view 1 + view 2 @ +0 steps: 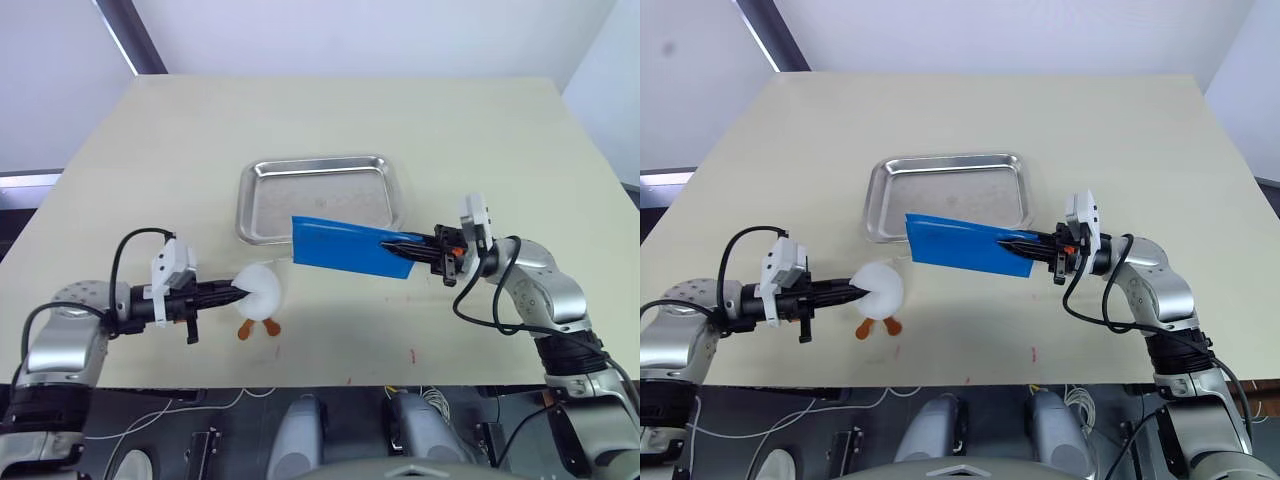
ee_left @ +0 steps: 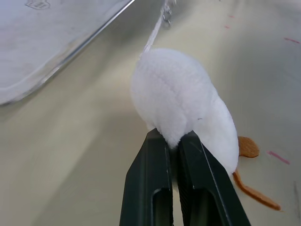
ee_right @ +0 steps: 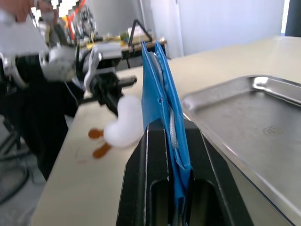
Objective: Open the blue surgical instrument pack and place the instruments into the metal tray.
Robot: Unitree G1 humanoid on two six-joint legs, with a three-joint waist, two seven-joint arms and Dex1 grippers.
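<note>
The blue surgical instrument pack (image 1: 345, 248) hangs on edge above the table, just in front of the metal tray (image 1: 310, 195). My right gripper (image 1: 405, 246) is shut on the pack's right end; the right wrist view shows the blue fabric (image 3: 157, 94) pinched between the fingers. My left gripper (image 1: 238, 291) is shut on a white egg-shaped toy (image 1: 262, 290) with orange feet, which rests on the table to the pack's left. A thin white cord (image 2: 154, 33) runs from the toy toward the pack. The instruments are hidden. The tray holds nothing.
The beige table (image 1: 450, 130) stretches far behind and to both sides of the tray. Its front edge (image 1: 330, 385) lies close under both arms. Small red marks (image 1: 411, 355) dot the surface near that edge.
</note>
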